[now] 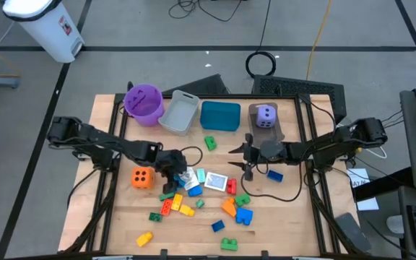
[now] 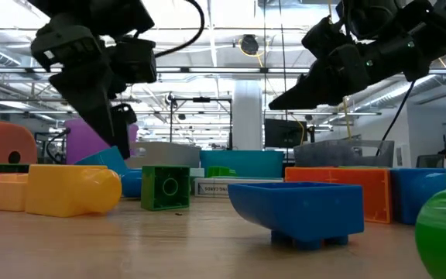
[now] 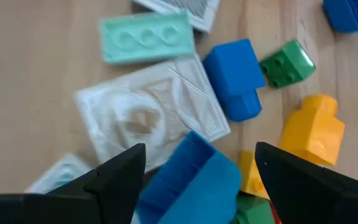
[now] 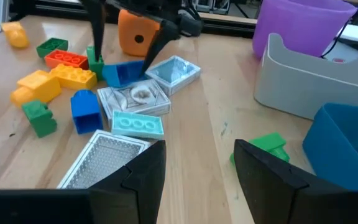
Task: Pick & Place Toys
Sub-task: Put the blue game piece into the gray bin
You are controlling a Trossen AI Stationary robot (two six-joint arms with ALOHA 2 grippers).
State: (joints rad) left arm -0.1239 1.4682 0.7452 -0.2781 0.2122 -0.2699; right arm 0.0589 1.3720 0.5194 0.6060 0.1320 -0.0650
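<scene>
My left gripper (image 1: 173, 173) points down, open, over the toy pile in the middle left of the table. Its fingers stand on either side of a blue brick (image 3: 191, 177), which lies on the table beside a white embossed card (image 3: 151, 115). The brick (image 4: 120, 73) and the left gripper (image 4: 124, 59) also show in the right wrist view. My right gripper (image 1: 238, 160) is open and empty above the table's middle, pointing toward the pile. The orange die (image 1: 142, 178) sits left of the pile. The purple die (image 1: 265, 115) sits in the brown bin (image 1: 274, 134). My left gripper comes at the blue brick from above, one finger (image 3: 114, 177) close by one side and the other finger (image 3: 297, 180) a little off the opposite side. Whether either finger touches the brick, I cannot tell. The brick lies on the table.
The purple bucket (image 1: 144, 101), grey bin (image 1: 179, 112) and teal bin (image 1: 220, 115) stand along the far edge. Loose bricks lie scattered toward the near edge, among them a yellow one (image 1: 144, 238), a green one (image 1: 229, 244) and a green one by the teal bin (image 1: 210, 142).
</scene>
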